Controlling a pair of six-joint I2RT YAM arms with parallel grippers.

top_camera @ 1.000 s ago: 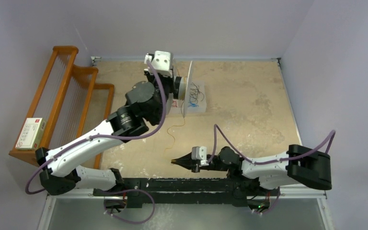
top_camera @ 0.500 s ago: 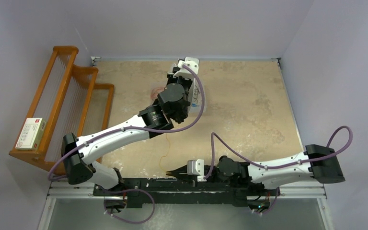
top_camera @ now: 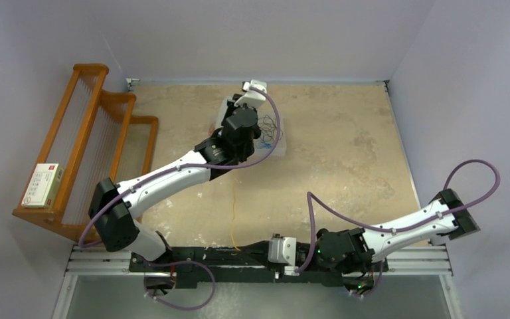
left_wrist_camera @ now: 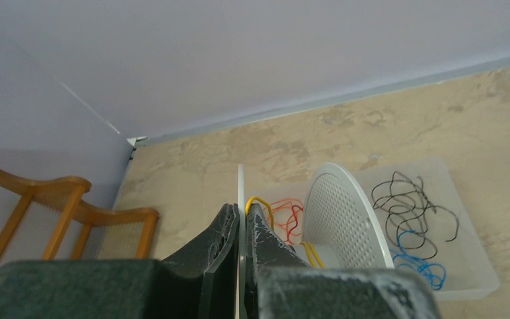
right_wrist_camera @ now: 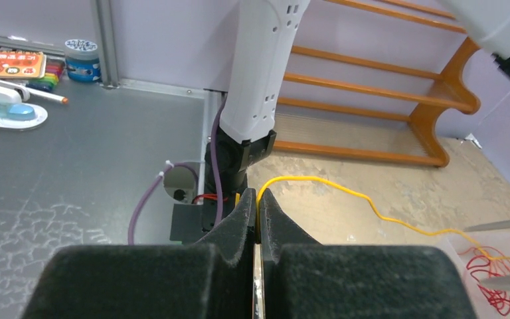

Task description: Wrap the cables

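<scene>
Pulled back toward the near edge, the right gripper (right_wrist_camera: 257, 219) clamps a yellow cable (right_wrist_camera: 372, 203) stretched across the tabletop (top_camera: 345, 146). The left gripper (left_wrist_camera: 241, 226), pinching the white spool (left_wrist_camera: 345, 212), likely must rotate it next to wind.

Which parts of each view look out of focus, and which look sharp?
Left wrist view: the left tool, clamped on the white spool, is soft and dark; the black wires are crisp. Right wrist view: the right tool is blurred, the yellow cable it pinches sharp. Top view: even light, no glare; the yellow cable is a hairline.
</scene>
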